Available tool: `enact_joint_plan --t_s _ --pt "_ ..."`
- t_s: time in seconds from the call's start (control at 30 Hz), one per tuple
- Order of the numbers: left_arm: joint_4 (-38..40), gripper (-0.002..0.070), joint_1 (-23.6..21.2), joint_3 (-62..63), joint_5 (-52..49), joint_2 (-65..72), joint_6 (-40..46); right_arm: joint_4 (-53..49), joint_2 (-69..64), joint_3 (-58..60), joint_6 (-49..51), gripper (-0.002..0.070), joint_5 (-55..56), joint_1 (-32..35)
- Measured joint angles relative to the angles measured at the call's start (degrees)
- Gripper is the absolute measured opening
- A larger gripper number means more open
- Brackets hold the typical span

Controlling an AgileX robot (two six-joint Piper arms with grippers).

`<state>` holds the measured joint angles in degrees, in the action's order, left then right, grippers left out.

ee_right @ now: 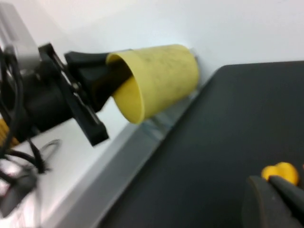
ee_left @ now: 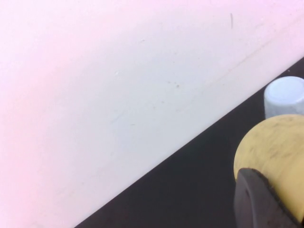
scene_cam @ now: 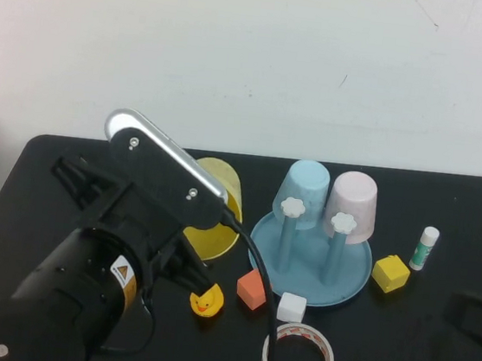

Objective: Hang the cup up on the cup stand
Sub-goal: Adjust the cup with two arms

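The left gripper point(ee_right: 102, 78) is clamped on the rim of the yellow cup point(scene_cam: 214, 208), one finger inside the mouth and one outside, as the right wrist view shows. It holds the cup lifted clear of the black surface point(scene_cam: 432, 342), just left of the cup stand point(scene_cam: 309, 271) in the high view. The cup lies nearly on its side: its long axis runs roughly level, the open mouth turned back toward the gripper and the closed base pointing away, toward the far wall.

The step in hand looks like the carry, with the cup grasped and raised but not yet over a peg. Two pegs at the back already carry a light blue cup point(scene_cam: 302, 192) and a pale pink cup point(scene_cam: 353, 204); the two front pegs with white flower knobs point(scene_cam: 293, 206) stand bare. Next, the cup probably has to be tipped mouth-down, brought over a bare peg and lowered without knocking the hung cups.

A rubber duck point(scene_cam: 206, 301), an orange block point(scene_cam: 251, 289), a white cube point(scene_cam: 291, 307), a tape roll point(scene_cam: 297, 359), a yellow block point(scene_cam: 390, 272) and a glue stick point(scene_cam: 425, 248) lie around the stand.

The right gripper point(scene_cam: 478, 319) is closed and empty, raised well above the right edge of the surface.
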<state>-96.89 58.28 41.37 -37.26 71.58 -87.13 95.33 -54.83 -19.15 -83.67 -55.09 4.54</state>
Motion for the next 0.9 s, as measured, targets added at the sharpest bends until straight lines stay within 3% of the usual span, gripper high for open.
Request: enact_joint_plan --t_s 0.23,0.3,0.57,0.67,0.8,0.9 --pt "-0.1 0.0011 0.0 0.0 -0.2 0.0 0.2 1.0 -11.2 -4.7 1.0 -0.0001 -8.9 0.0" --pt "-0.1 0.0011 0.0 0.0 -0.2 0.0 4.1 1.0 -13.1 -5.5 2.3 -0.0001 -10.3 0.0" --pt "-0.1 0.0011 0.0 0.0 2.9 1.6 47.5 1.0 -15.3 -9.8 6.5 -0.0001 -11.1 0.0" --pt "-0.2 0.0011 0.0 0.0 5.6 2.3 55.4 1.0 -15.4 -11.7 9.2 0.0022 -11.2 0.0" --pt "-0.3 0.0011 0.0 0.0 6.9 2.6 59.1 1.0 -17.4 -14.5 14.8 0.0188 -11.4 -1.6" --pt "-0.3 0.0011 0.0 0.0 6.9 2.7 62.0 1.0 -20.6 -16.3 20.8 0.0444 -11.4 -4.9"
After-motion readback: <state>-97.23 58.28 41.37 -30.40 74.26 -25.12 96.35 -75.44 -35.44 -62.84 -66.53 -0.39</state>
